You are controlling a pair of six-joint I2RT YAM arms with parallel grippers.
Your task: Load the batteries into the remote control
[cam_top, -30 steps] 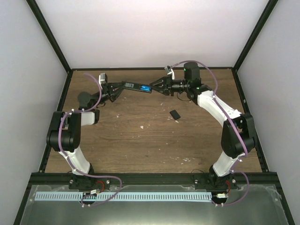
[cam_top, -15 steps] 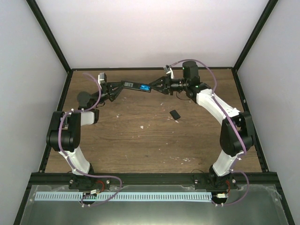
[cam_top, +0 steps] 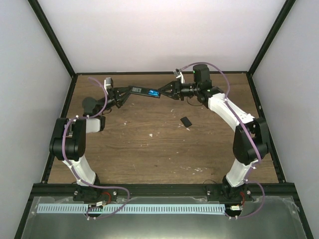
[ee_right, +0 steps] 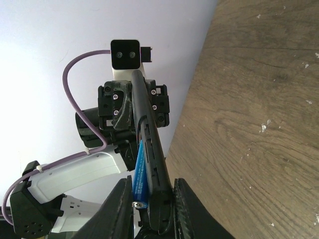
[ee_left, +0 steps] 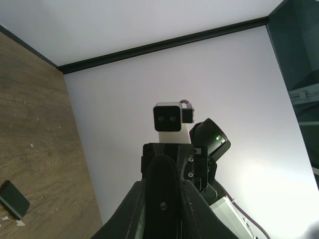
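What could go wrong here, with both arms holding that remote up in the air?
The remote control hangs above the table between the left gripper and the right gripper; if either grip slips, it could drop. A blue battery seems to stick out of its side, and squeezed askew it might pop out. The loose black cover on the table could get knocked.

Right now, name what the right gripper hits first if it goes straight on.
The remote control, lying between the fingers of the right gripper; beyond it, probably the left gripper holding its far end.
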